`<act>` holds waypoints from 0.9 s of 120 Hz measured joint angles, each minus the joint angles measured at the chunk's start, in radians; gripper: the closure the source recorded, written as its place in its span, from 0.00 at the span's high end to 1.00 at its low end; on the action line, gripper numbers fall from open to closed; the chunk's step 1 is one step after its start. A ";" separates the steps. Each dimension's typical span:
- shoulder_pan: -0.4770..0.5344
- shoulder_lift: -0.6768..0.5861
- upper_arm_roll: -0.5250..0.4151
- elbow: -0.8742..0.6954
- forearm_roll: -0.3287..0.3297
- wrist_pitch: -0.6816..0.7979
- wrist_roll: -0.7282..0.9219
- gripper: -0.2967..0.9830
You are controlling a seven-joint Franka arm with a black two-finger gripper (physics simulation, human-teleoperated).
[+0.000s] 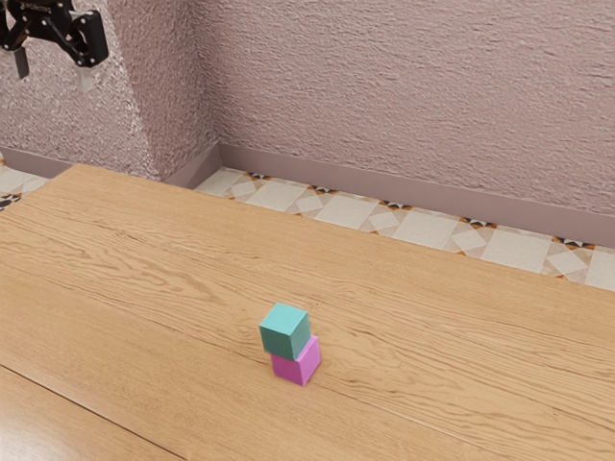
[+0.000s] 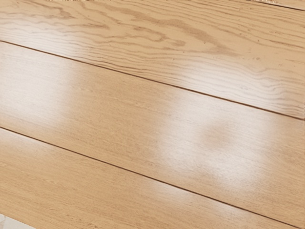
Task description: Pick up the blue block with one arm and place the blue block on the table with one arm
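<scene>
High in the exterior view's upper left corner, my gripper (image 1: 53, 71) hangs with its two fingers wide apart and nothing between them. Far from it, the teal-blue block (image 1: 285, 331) rests on top of a magenta block (image 1: 297, 362), set slightly off its centre toward the exterior view's left. The magenta block stands on the wooden table (image 1: 413, 327). Beneath my hand, the wrist view has bare table planks (image 2: 109, 100) with glossy light patches.
Dark seams run between the planks. The table's far edge crosses the exterior view, with a tiled floor (image 1: 428, 229) beyond it and a rough pinkish wall (image 1: 404, 86) behind. A wall corner juts out below and beside the gripper in the exterior view.
</scene>
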 joint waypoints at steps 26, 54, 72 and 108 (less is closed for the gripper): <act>-0.040 0.132 -0.026 -0.008 -0.051 0.051 -0.025 0.77; -0.059 0.180 -0.019 -0.136 -0.175 0.205 -0.045 0.77; -0.076 0.164 -0.021 -0.221 -0.240 0.306 -0.067 0.77; 0.292 0.101 -0.417 -0.336 -0.272 0.397 -0.114 0.77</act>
